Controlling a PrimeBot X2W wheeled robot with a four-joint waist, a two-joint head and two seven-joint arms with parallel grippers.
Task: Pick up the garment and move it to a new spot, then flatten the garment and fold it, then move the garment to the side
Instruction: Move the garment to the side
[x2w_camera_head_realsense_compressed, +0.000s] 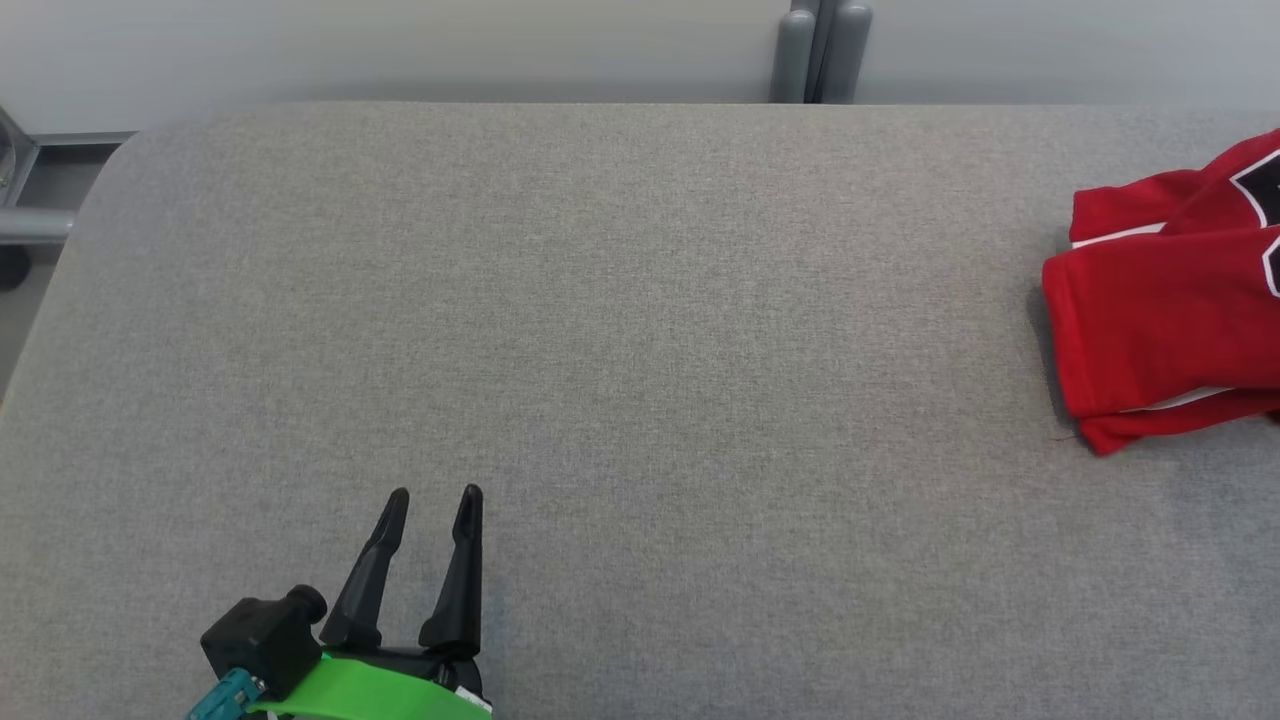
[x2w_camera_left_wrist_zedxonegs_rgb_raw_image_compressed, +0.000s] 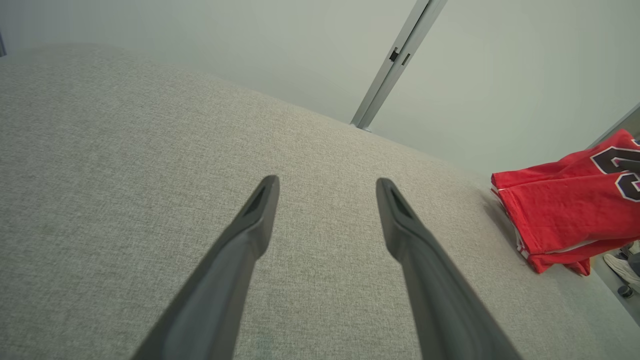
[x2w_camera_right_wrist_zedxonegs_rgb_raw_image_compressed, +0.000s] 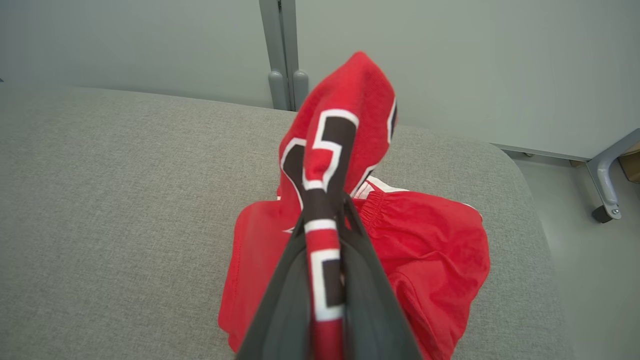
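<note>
The garment (x2w_camera_head_realsense_compressed: 1160, 320) is a red piece of sportswear with black and white lettering, lying bunched at the right edge of the grey table (x2w_camera_head_realsense_compressed: 640, 330). In the right wrist view my right gripper (x2w_camera_right_wrist_zedxonegs_rgb_raw_image_compressed: 325, 210) is shut on a fold of the garment (x2w_camera_right_wrist_zedxonegs_rgb_raw_image_compressed: 430, 250), which stands up in a peak above the fingers while the rest lies on the table below. My left gripper (x2w_camera_head_realsense_compressed: 435, 495) rests open near the table's front left, far from the cloth. Its fingers (x2w_camera_left_wrist_zedxonegs_rgb_raw_image_compressed: 260, 210) are spread with nothing between them, and the garment (x2w_camera_left_wrist_zedxonegs_rgb_raw_image_compressed: 565, 205) lies off to their right.
A grey post (x2w_camera_head_realsense_compressed: 820, 50) stands behind the table's far edge against a pale wall. A metal frame (x2w_camera_head_realsense_compressed: 40, 190) shows at the far left. A table leg with a caster (x2w_camera_right_wrist_zedxonegs_rgb_raw_image_compressed: 602, 192) stands on the floor beyond the table's right end.
</note>
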